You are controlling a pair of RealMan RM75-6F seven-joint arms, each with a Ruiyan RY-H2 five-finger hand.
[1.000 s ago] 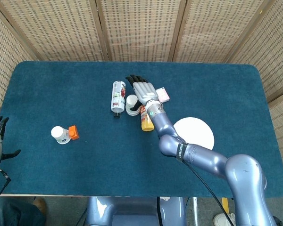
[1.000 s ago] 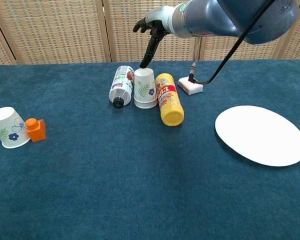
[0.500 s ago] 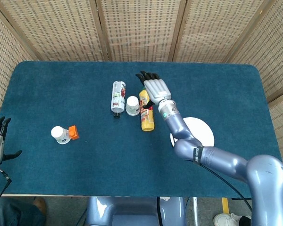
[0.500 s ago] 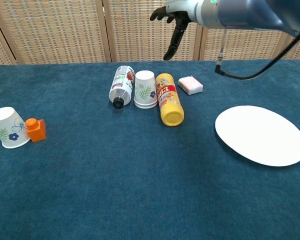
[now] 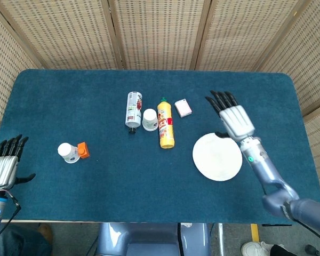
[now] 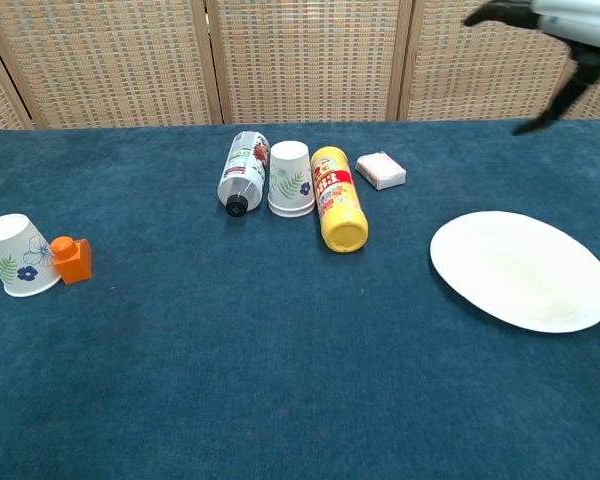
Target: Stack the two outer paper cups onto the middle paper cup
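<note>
An upside-down paper cup (image 5: 150,119) (image 6: 290,178) with a leaf print stands at mid-table between a white bottle (image 5: 133,109) (image 6: 242,172) and a yellow bottle (image 5: 165,124) (image 6: 338,196). A second upside-down cup (image 5: 68,152) (image 6: 18,254), with blue flowers, leans at the left against an orange block (image 5: 84,150) (image 6: 72,259). My right hand (image 5: 233,116) (image 6: 550,40) hangs open above the table's right side, far from both cups. My left hand (image 5: 4,166) is open at the table's left front edge, holding nothing.
A white plate (image 5: 217,157) (image 6: 523,269) lies at the right, partly beneath my right hand. A small pink-and-white box (image 5: 183,108) (image 6: 381,170) sits to the right of the yellow bottle. Wicker screens stand behind the table.
My right hand has swung from above the middle cup far to the right, over the plate. The left hand has moved slightly further into view. The cups have not moved.
</note>
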